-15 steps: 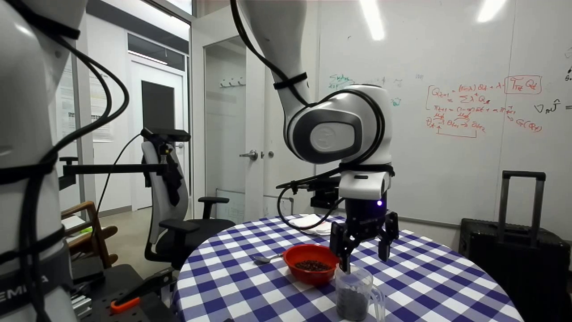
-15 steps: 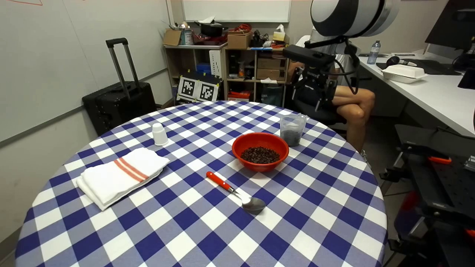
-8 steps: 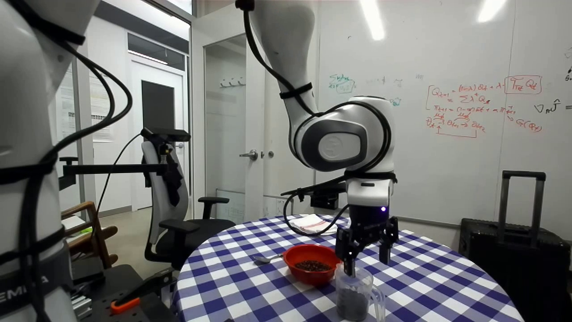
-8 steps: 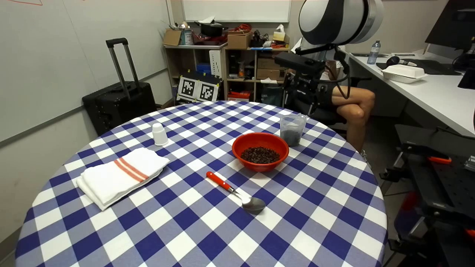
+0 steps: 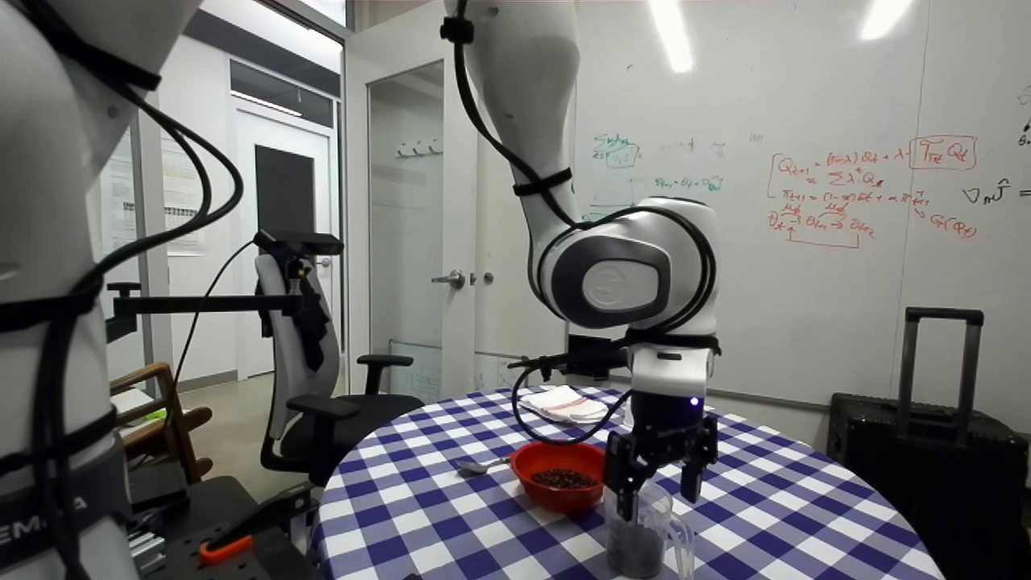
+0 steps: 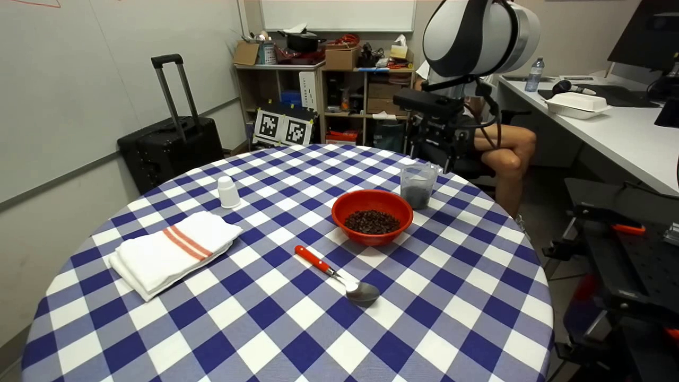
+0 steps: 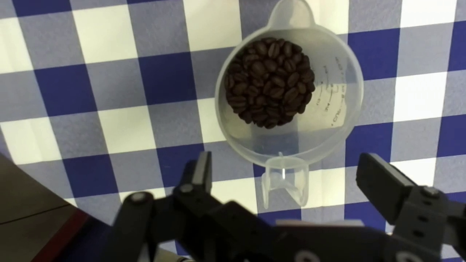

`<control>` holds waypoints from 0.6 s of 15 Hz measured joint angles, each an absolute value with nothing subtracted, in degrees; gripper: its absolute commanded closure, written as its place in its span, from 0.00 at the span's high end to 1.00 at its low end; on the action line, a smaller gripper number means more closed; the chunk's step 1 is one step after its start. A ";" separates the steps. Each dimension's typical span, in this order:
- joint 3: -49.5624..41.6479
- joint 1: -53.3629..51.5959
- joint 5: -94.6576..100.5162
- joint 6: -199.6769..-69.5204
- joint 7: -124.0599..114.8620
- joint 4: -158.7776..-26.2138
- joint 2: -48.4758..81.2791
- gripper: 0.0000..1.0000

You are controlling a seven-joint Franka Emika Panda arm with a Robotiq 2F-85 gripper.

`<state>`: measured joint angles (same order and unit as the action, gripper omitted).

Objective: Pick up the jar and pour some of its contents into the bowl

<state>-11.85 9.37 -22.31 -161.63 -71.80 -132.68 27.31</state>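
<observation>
see the claw (image 7: 285, 160) pointing down by the jar (image 6: 418, 187), released, with fingers (image 7: 381, 181) spread well apart; in the wrist view, find the clear handle (image 7: 287, 163) of the jar framed between them; cannot tell for sure about contact; in both exterior views, find the jar upright on the blue-and-white checked counter (image 6: 254, 339), just beside the red bowl (image 6: 371, 239); looking down inside the jar, see dark beans (image 7: 271, 83) filling the lower part, with printed marks (image 7: 332, 95) along one side; in the bowl, see more beans (image 6: 372, 222), likewise dark; in an exterior view, note a red-handled spoon (image 6: 332, 272) near the bowl, a folded white towel (image 6: 175, 252) with orange stripes farther off, and a small white cup-like container (image 6: 228, 193) near the towel.
</observation>
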 measured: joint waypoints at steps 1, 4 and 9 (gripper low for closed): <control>-11.88 9.41 -22.31 -161.42 -71.78 -132.44 27.63 0.89; -12.10 9.62 -22.31 -160.69 -71.72 -131.63 28.49 0.60; -12.61 10.02 -22.31 -159.77 -71.13 -130.57 29.36 0.22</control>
<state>-12.61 10.02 -22.31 -159.77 -71.13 -130.57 29.36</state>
